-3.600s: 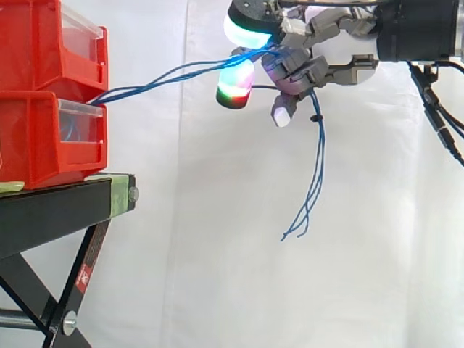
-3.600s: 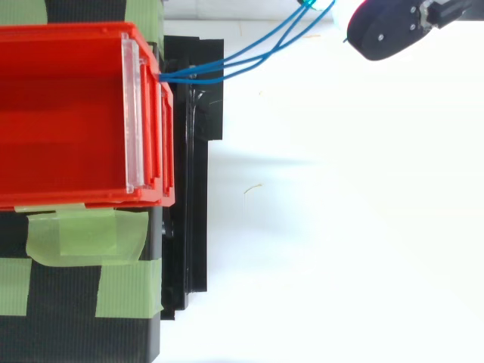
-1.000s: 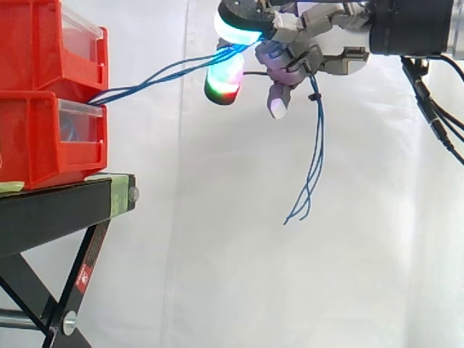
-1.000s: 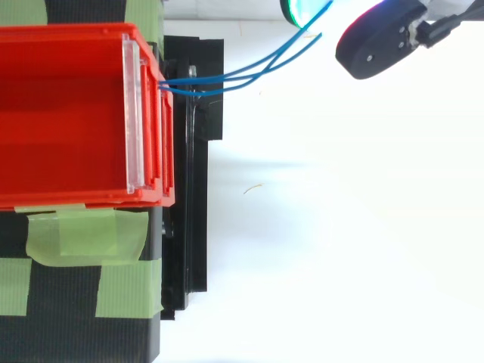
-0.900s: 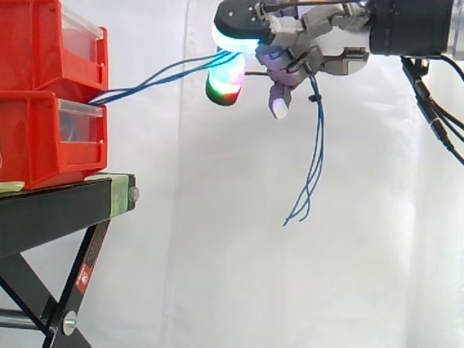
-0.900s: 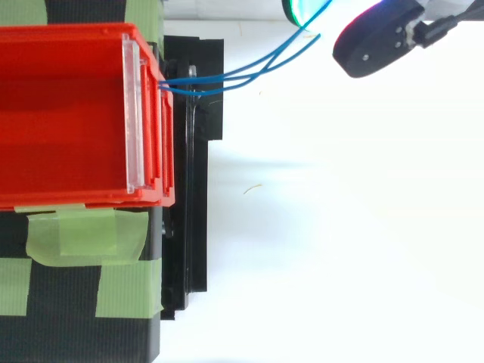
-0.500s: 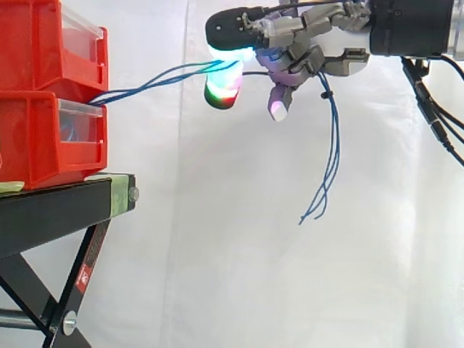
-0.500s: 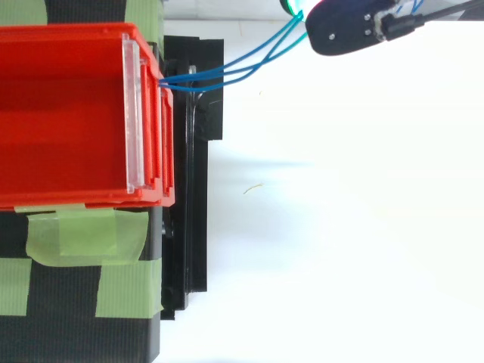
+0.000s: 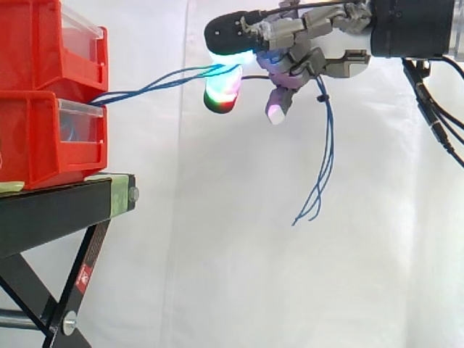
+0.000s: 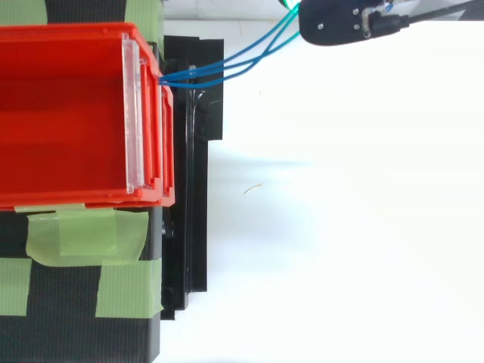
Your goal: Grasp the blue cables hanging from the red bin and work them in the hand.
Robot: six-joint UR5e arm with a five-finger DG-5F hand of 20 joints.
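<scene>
side view
robot hand: mine, at 1 o'clock in the frame, reaching in from 3 o'clock. My fingers are curled and pinch the blue cables between an upper finger and the pads below it.
fingertips: the pad under the cables glows green and red. The upper one is cyan, and another is pale magenta.
blue cables: they leave the red bins where the upper bin meets the lower, then rise toward 2 o'clock into my grip. Past the grip, the loose ends hang toward 6 o'clock, touching nothing.
red bins: two stacked at 9 o'clock, on the black stand.
backdrop: white curtain.

top view
robot hand: a dark finger at 1 o'clock, at the top edge.
blue cables: from the bin front they run toward 1 o'clock and go under my finger.
red bins: at 9 o'clock, open top up.
black stand: just at 3 o'clock of the bins.
green tape: at 7 o'clock, under the bin's edge.
</scene>
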